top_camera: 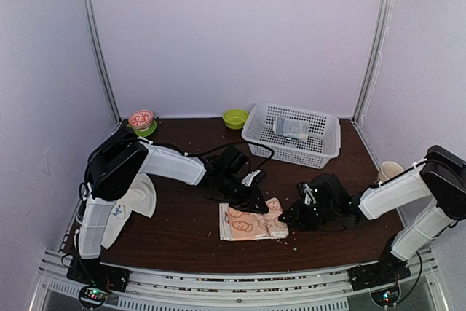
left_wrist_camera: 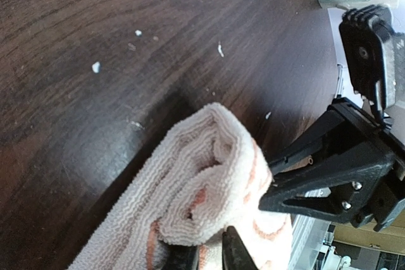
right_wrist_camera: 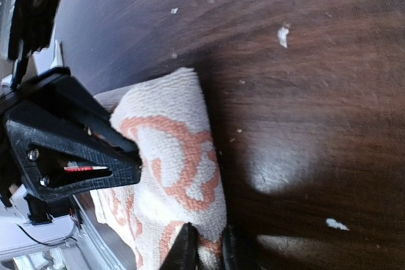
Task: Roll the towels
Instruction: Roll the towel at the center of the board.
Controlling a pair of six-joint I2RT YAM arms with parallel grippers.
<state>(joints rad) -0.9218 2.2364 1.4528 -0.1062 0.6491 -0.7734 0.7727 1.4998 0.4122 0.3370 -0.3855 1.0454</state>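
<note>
The cream towel with orange-pink cartoon faces (top_camera: 251,222) lies partly rolled near the table's front centre. My left gripper (top_camera: 256,205) is shut on its back edge. In the left wrist view the curled end of that towel (left_wrist_camera: 202,181) sits just above the left gripper (left_wrist_camera: 204,256), with cloth pinched between the fingers. My right gripper (top_camera: 286,218) is shut on the towel's right edge. The right wrist view shows the printed towel (right_wrist_camera: 177,156) nipped in the right gripper (right_wrist_camera: 207,252). A white hat (top_camera: 140,196) lies at the left, partly under the left arm.
A white basket (top_camera: 324,143) at the back right holds a grey-blue rolled towel (top_camera: 291,127). A green bowl (top_camera: 234,117) and a red-and-white cup (top_camera: 141,119) stand at the back. Another cup (top_camera: 390,170) is at the right edge. White crumbs (left_wrist_camera: 95,66) dot the dark wood.
</note>
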